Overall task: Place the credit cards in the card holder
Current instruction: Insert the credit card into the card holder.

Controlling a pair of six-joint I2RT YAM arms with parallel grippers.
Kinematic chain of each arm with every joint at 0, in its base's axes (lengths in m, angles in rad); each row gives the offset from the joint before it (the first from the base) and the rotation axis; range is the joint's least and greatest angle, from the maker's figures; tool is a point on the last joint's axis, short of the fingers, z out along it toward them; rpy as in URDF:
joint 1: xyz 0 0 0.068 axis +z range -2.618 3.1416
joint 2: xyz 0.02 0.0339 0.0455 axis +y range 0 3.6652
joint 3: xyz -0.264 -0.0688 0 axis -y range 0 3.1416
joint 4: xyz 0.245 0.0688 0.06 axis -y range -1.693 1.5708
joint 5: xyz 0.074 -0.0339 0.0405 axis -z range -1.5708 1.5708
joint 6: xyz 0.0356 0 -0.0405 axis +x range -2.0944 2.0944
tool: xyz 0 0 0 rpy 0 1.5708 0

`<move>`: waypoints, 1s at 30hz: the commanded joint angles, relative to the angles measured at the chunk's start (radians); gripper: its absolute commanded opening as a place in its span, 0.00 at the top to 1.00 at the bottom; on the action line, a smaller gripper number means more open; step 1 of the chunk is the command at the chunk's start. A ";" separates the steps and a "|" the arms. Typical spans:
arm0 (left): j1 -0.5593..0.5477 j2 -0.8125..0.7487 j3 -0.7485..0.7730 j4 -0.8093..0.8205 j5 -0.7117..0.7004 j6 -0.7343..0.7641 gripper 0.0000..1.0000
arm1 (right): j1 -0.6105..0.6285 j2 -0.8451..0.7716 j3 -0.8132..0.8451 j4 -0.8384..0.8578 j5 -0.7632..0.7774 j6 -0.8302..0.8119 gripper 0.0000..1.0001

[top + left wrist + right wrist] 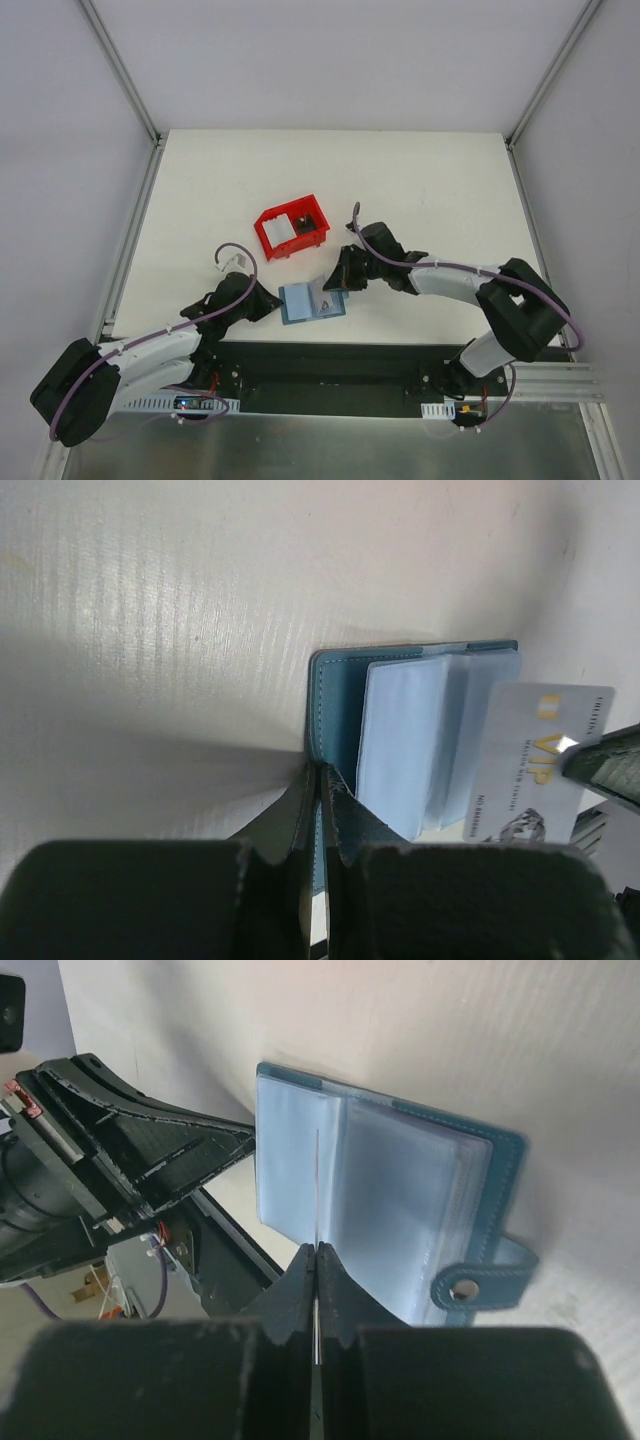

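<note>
**A:** Between the tips of the right gripper (316,1256) — what's in there?

**B:** A credit card (317,1175), seen edge-on as a thin pale line. The jaws are pressed together on its near long edge, and the rest sticks out ahead of them.

**A:** And beyond the card?

**B:** The card holder (400,1180) lies just under and ahead of the tips, spread open on the desk (420,190), with its soft blue pockets up and its snap tab (480,1285) off to the gripper's right. I cannot tell whether the leading edge has entered a pocket.

**A:** The left gripper (322,776)?

**B:** It is closed too, pinching the teal cover at the holder's near edge. The pockets fan out ahead of it and the card comes in from its far right.

**A:** How will these things handle?

**B:** I'd judge the card light, stiff and slick, so a grip on the long edge suits it, leaving the opposite long edge to lead in. Too much side pressure could make it twist between the pads. The holder looks light and floppy. Its film pockets would likely buckle or slide away from a push, which is why holding the cover edge makes sense.

**A:** Anything farther out?

**B:** A red bin (300,244) stands well beyond both grippers — there is something pale and flat inside, possibly another card.
</note>
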 commanded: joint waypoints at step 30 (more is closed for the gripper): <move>0.012 0.010 0.000 -0.002 0.020 -0.002 1.00 | 0.058 0.236 -0.113 0.370 0.020 0.131 1.00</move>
